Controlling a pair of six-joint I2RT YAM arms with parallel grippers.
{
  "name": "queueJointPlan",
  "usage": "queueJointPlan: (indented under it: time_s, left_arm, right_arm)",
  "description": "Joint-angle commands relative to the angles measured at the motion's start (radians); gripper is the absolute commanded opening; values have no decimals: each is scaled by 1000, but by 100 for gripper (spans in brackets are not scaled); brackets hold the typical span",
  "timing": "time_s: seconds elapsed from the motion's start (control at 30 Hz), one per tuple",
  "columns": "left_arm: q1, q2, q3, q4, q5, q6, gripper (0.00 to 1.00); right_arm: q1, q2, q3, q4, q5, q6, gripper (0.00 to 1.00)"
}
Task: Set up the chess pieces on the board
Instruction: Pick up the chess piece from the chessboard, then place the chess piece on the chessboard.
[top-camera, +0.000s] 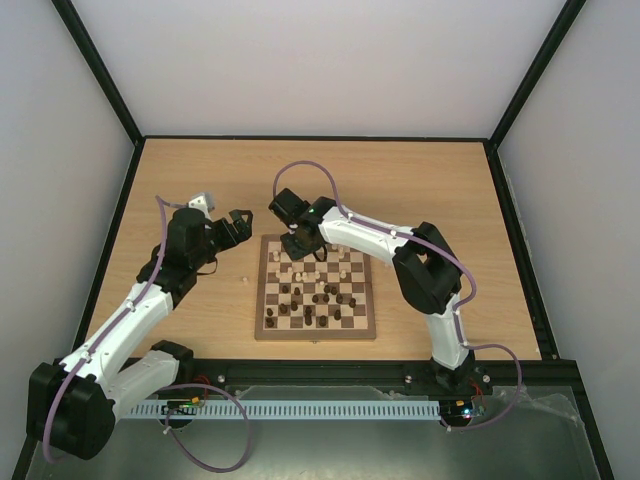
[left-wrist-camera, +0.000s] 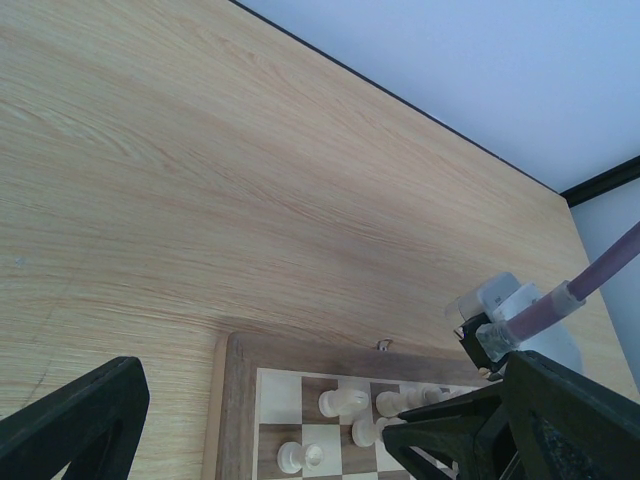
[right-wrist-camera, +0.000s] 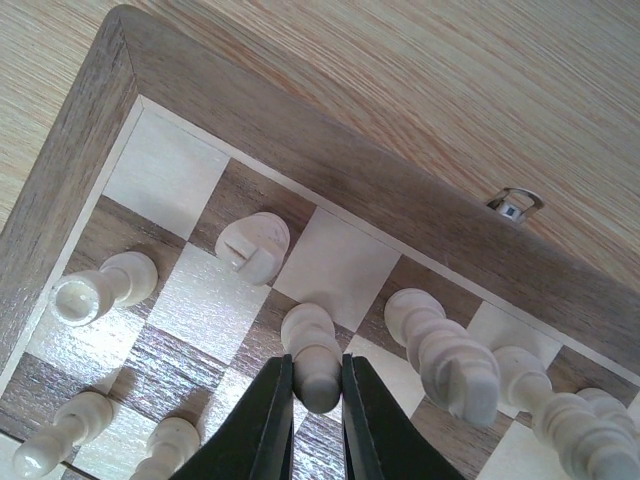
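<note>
- Wood-grain counter (top-camera: 430, 190) carried the board (top-camera: 262, 300) in the middle, cream and dark chess pieces (top-camera: 320, 297) scattered over it. Where was the risk?
- The right jaws were pinched narrow on a cream piece (right-wrist-camera: 312, 350) near the far-left corner, a cream neighbour (right-wrist-camera: 440, 350) just beside. A tilted lift could, I judged, topple it.
- And the left jaws?
- They hung wide over the counter beside that corner, holding nothing; a swing inward might clip the right arm (top-camera: 420, 270)

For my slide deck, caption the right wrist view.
Right pincer closed on a cream chess piece near the board corner.
</note>
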Motion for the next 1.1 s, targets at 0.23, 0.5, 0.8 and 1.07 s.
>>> queueJointPlan:
  time_s: [0.23, 0.5, 0.8, 1.07]
  left_arm:
    - [7, -13, -13, 1, 4, -1, 100]
    - [7, -15, -12, 1, 5, -2, 100]
    - [6, -18, -13, 0, 5, -1, 99]
    - [7, -20, -12, -2, 5, -1, 99]
  right_arm:
    - [-5, 4, 38, 6, 26, -1, 12]
    - [-6, 15, 37, 13, 56, -2, 12]
    - [-7, 31, 43, 18, 67, -2, 13]
    - [-7, 46, 50, 22, 68, -2, 13]
